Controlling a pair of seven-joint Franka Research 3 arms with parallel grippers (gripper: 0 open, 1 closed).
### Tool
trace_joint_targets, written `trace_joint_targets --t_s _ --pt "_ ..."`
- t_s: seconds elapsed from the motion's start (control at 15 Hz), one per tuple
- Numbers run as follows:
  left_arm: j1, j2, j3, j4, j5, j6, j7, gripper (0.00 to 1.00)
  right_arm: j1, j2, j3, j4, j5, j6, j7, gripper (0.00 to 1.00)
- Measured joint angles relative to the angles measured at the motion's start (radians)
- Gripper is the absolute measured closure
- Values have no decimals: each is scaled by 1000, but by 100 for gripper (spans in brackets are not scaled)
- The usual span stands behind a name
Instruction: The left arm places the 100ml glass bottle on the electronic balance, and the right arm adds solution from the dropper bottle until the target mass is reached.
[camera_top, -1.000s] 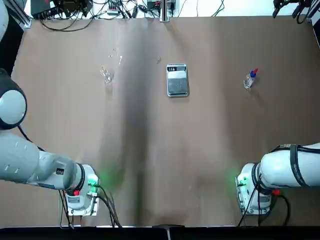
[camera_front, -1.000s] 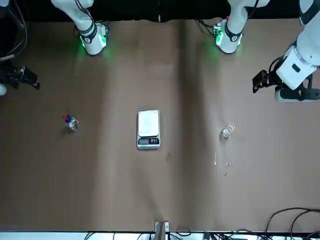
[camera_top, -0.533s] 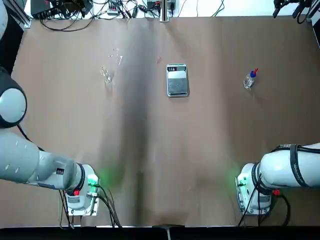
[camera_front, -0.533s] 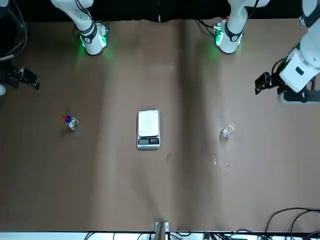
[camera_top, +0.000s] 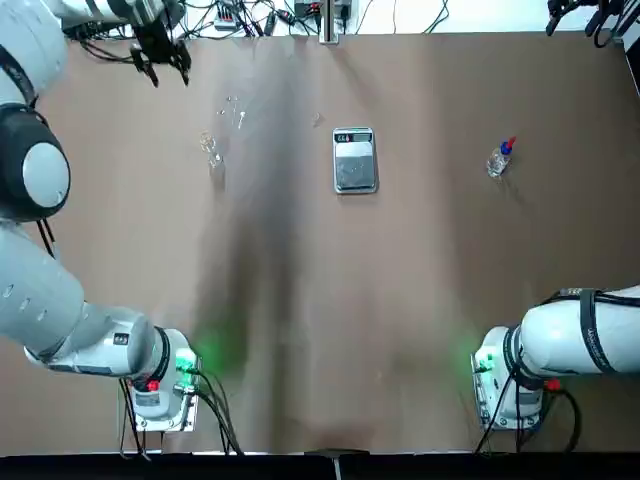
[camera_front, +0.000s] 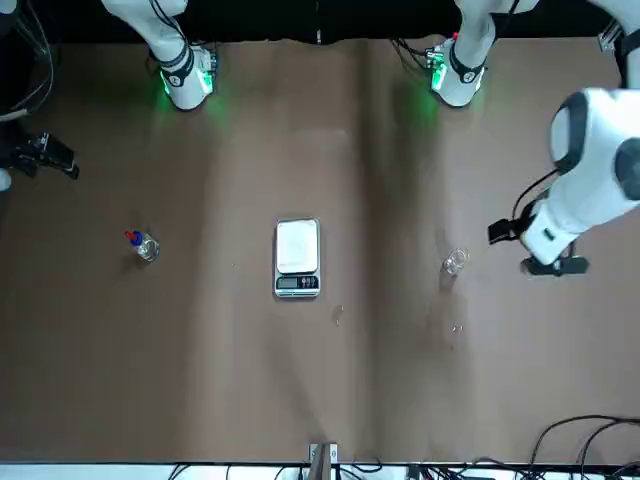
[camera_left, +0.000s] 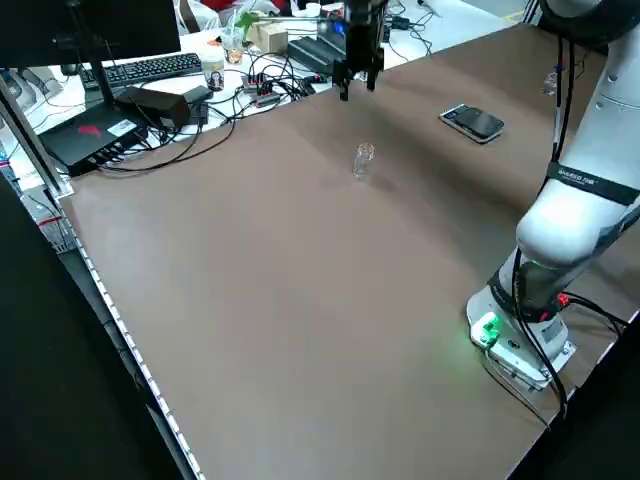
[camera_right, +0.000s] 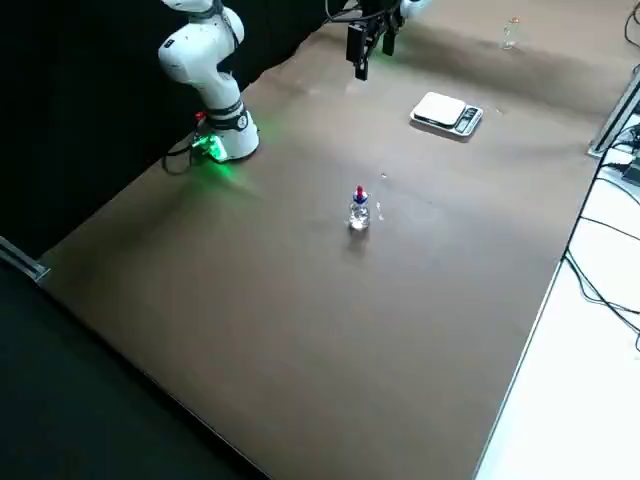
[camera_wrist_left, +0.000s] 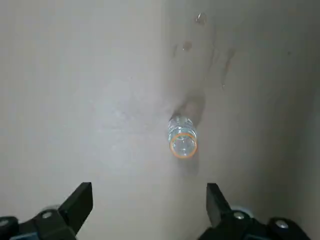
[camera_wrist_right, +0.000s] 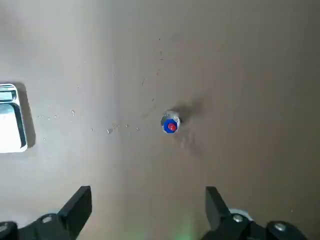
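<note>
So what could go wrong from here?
The glass bottle is small, clear and open-topped; the left end effector, open above it, might tip it if it descends off-centre. The balance has a small pan, so a poor placement could leave the bottle near its edge.

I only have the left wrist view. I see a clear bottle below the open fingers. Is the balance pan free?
Observer: Yes, the balance has a bare pan. The bottle stands on the table to its left.
Operator: Where is the left gripper relative to the bottle?
Observer: The left gripper hangs in the air, offset from the bottle toward the table's far left corner.
Operator: And the right side?
Observer: The right gripper is open and raised. The dropper bottle stands alone, right of the balance.
</note>
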Motion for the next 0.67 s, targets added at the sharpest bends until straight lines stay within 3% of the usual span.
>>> trace_joint_targets --t_s 0.27,0.67 --pt "-8 5 -15 -200 0 228 0 0 -2 0 0 0 0 0 0 0" --pt "-31 15 -38 -341 0 370 0 0 -2 0 0 0 0 0 0 0"
